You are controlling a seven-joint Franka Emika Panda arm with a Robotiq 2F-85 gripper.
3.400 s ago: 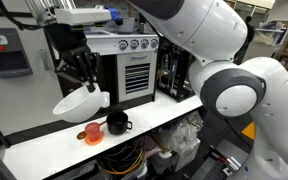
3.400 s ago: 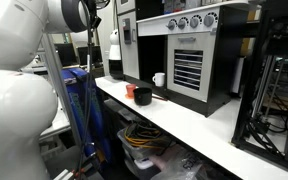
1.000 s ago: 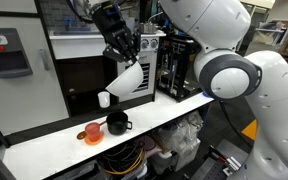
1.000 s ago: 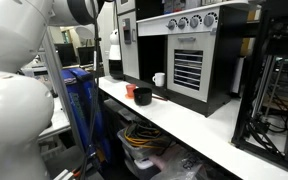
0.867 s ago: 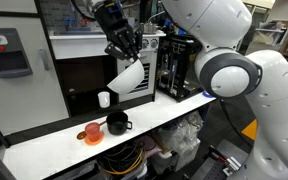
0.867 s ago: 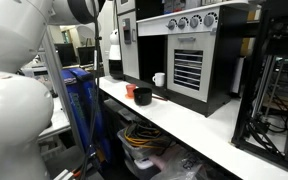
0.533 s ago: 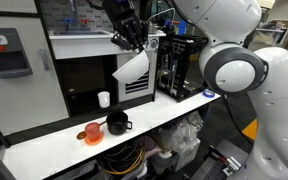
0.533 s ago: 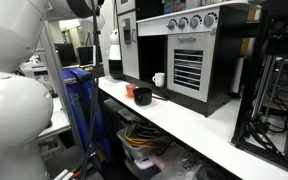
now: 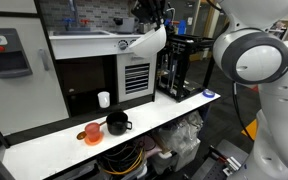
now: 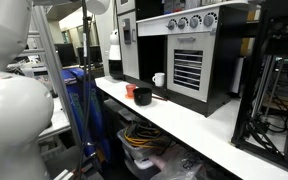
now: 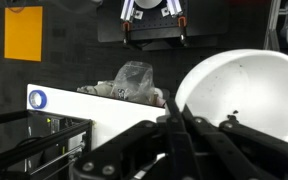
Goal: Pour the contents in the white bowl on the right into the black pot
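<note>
Bench: a long white bench (image 9: 164, 112) runs in front of a black-and-white oven unit (image 10: 187, 68) that has a row of knobs along its top.
On the bench: the black pot (image 9: 116, 123) stands upright with its short handle out to one side. An orange cup (image 9: 91, 133) is just beside it, and a small white cup (image 9: 104, 99) sits further back against the oven unit.
Room: lab clutter all round. I see a grey wall machine (image 9: 6, 52) at the far end and a bin of tangled cables (image 10: 144, 142) under the bench.
White bowl: the white bowl (image 9: 144, 42) is high above the bench, level with the oven unit's top. It is tilted and well apart from the pot.
Fingers: in my wrist view the fingers (image 11: 184, 140) are clamped tight on the bowl's rim.
Wrist view, below: there is a white bench edge with a roll of blue tape on it, and crumpled clear plastic (image 11: 132, 80) beyond it.
Hard to make out: I cannot tell what is in the bowl or the pot.
Cut off: the white arm (image 9: 254, 60) fills much of the frame in both exterior views, and its top is out of frame.
</note>
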